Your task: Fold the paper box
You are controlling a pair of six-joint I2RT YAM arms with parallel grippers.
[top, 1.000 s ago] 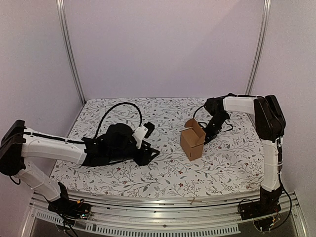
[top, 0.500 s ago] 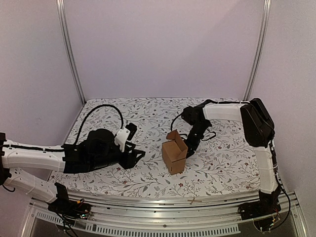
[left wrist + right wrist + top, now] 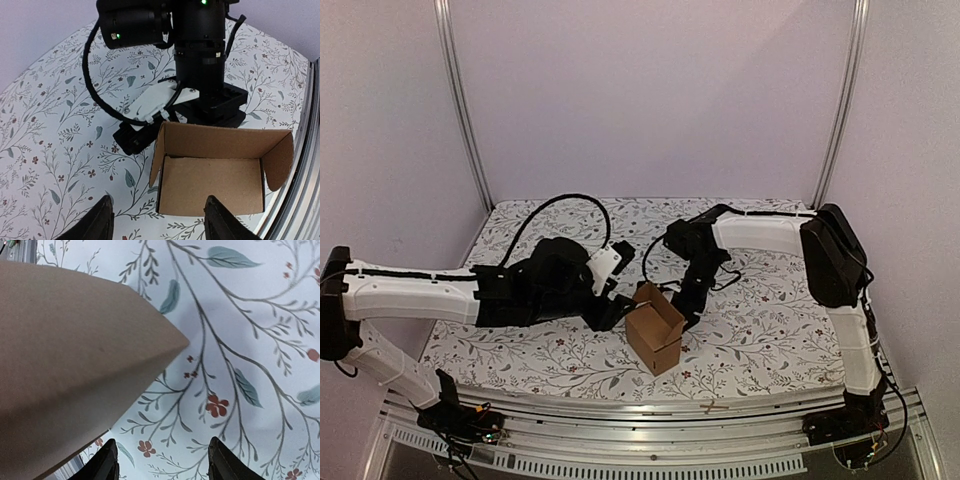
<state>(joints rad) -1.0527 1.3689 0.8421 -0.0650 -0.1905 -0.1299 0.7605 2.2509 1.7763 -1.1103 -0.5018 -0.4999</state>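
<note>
Black left claw [image 3: 157, 222] gapes empty just before the box [image 3: 212, 170]. The right claw [image 3: 162, 462], also apart and empty, is just beyond it. The box stands on the cloth [image 3: 760, 330]. It looks light, stiff, crushable: pinch a flap [image 3: 279, 161] edge.

From above and behind the arm bases [image 3: 460, 415], the overhead camera looks down across the near edge of the floral-clothed table [image 3: 770, 335] toward the far wall [image 3: 650, 100], taking in the whole top. The left wrist camera sits low and close, facing past the left gripper [image 3: 162, 222] into the open mouth of the plain brown corrugated cardboard box [image 3: 212, 175], with the black right arm [image 3: 200, 60] just behind it. The right wrist camera hangs nearest of all, peering down past the right gripper [image 3: 162, 462] at the cloth, and one face of that box [image 3: 65, 355] fills its left side. All three views share the box [image 3: 655, 328] and the cloth.
</note>
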